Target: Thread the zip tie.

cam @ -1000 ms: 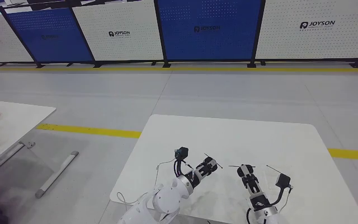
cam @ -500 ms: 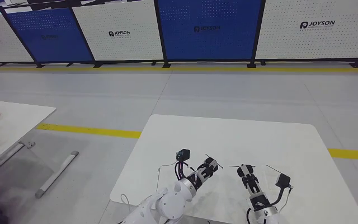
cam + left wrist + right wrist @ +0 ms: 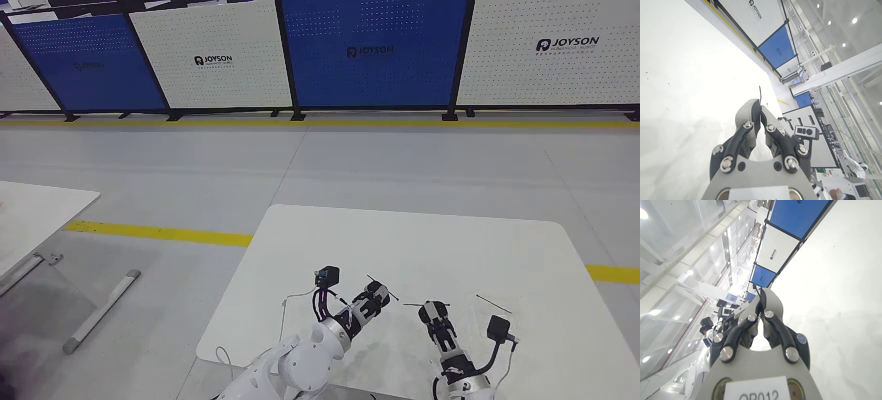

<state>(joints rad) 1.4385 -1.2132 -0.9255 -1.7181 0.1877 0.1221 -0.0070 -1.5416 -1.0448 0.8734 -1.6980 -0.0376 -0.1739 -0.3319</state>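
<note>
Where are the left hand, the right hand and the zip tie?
left hand (image 3: 760, 106), left wrist view, between its closed fingertips.
right hand (image 3: 761, 295), right wrist view, between its closed fingertips.
zip tie (image 3: 759, 93), left wrist view, the end sticking out past the fingertips.

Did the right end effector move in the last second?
Yes. In the top view the right end effector drew back slightly toward the near edge of the table.

Top camera looks down on the table (image 3: 420, 245); wrist cameras view it close, obliquely.
</note>
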